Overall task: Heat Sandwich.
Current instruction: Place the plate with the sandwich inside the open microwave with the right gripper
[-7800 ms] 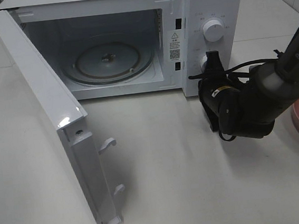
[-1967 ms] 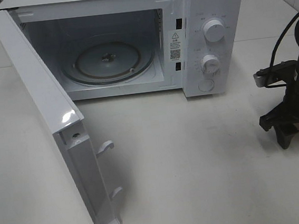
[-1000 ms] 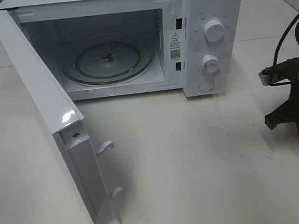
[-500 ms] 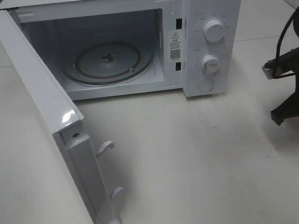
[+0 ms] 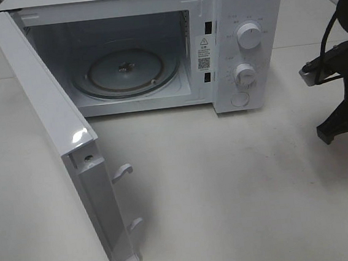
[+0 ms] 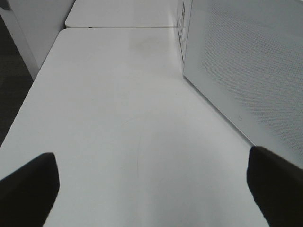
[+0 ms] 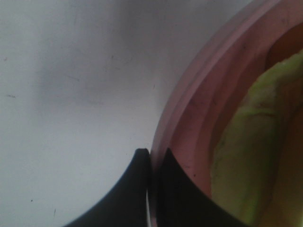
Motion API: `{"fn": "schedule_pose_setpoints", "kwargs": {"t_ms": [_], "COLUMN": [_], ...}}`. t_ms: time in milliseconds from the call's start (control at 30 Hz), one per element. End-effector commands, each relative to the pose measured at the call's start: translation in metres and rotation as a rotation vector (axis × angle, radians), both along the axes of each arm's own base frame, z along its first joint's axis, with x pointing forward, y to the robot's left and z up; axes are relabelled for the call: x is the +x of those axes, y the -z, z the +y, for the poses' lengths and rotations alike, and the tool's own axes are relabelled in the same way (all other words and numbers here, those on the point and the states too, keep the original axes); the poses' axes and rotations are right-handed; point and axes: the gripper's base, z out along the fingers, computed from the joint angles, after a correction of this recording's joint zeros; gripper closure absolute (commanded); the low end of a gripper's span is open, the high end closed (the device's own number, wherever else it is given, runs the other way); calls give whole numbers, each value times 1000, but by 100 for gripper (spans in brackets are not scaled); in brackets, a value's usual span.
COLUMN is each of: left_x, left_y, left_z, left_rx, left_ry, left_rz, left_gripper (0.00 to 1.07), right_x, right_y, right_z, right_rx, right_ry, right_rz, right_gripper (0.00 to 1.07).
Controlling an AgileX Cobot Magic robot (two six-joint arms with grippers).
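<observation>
In the right wrist view the sandwich point(image 7: 246, 151) shows only as a pale green-yellow patch lying on the round pink plate point(image 7: 189, 94). My right gripper point(image 7: 151, 153) is shut, its dark tips together right over the plate's rim, one finger outside it and one inside. Whether they touch the rim I cannot tell. In the exterior high view only the right arm point(image 5: 344, 102) shows at the right edge; plate and sandwich lie outside that view. My left gripper point(image 6: 151, 189) is open above bare table, with nothing between its fingers.
A white microwave point(image 5: 237, 13) stands at the back with its door point(image 5: 49, 118) swung wide toward the front left. Its glass turntable point(image 5: 125, 70) is bare. The door's perforated face point(image 6: 246, 71) stands close beside the left gripper. White table point(image 5: 229, 193) lies between the microwave and the right arm.
The right arm has shifted slightly left and up at the view's edge, and the pink plate's edge has left the exterior high view. Both grippers have kept their states.
</observation>
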Motion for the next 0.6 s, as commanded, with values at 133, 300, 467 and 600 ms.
{"fn": "schedule_pose_setpoints", "kwargs": {"t_ms": [133, 300, 467, 600], "left_x": [-3, -3, -3, -3], "left_y": [0, 0, 0, 0], "left_z": [0, 0, 0, 0], "left_rx": [-4, -4, -4, -4], "left_ry": [4, 4, 4, 4], "left_rz": [-25, -25, -25, -25], "left_gripper": [3, 3, 3, 3], "right_x": [-18, -33, -49, -64], "right_y": [-13, -23, -36, -41], "right_z": [7, 20, 34, 41], "right_rx": [-36, -25, -14, -9], "right_ry": [-37, -83, -141, -195], "right_rz": [9, -14, -30, -44], "right_gripper": [107, 107, 107, 107]}}
